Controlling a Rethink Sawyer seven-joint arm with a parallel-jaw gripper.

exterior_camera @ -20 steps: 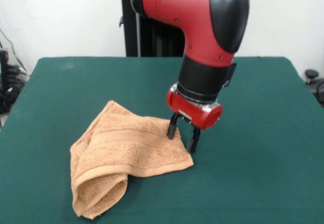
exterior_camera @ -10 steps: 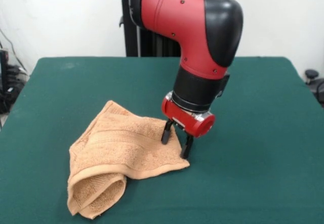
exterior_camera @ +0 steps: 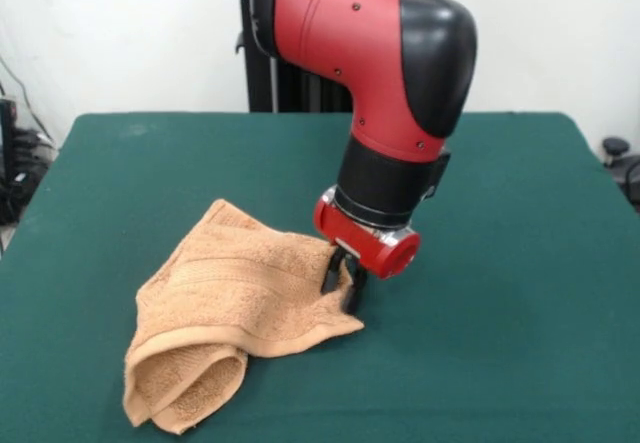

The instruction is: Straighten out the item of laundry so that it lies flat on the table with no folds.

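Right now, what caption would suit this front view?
Red robot arm's gripper closes on the right edge of a folded peach towel on a green table.

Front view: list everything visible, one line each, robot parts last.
towel: one, orange-tan, folded and bunched on the table left of centre, a rolled fold at its near left end.
table: one, dark green cloth cover, fills most of the picture.
wall: white, behind the table.
cables: dark clutter at the left edge, past the table; count unclear.
black object: one, at the right edge beyond the table.
pedestal: one, black, behind the table.
arm: one, red and black, coming down over the table's middle.
hand: one, black fingers closing on the towel's right edge.
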